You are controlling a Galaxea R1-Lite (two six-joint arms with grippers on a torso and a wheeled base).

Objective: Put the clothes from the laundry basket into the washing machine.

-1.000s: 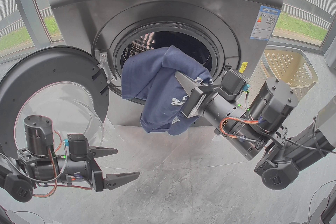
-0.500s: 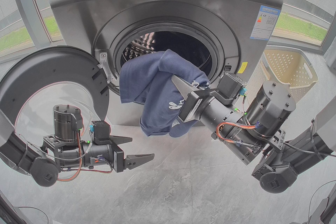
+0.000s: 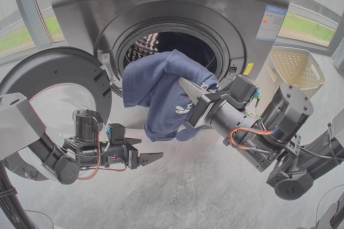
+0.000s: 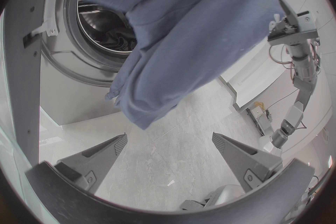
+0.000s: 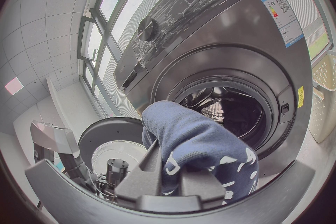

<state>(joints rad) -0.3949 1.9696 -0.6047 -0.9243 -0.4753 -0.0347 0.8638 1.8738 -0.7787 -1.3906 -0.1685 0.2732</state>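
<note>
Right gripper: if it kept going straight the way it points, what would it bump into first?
The blue shirt it holds aside, the right gripper aims into the washing machine opening, probably near the left rim; depth is unclear.

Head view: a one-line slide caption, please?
Right hand holds a navy garment at the open washing machine; open left hand hovers low beside the door.

drum opening [image 3: 190,45]: upper right free | navy garment [image 3: 157,86] hangs before lower left | door [image 3: 53,68] swung aside
</note>
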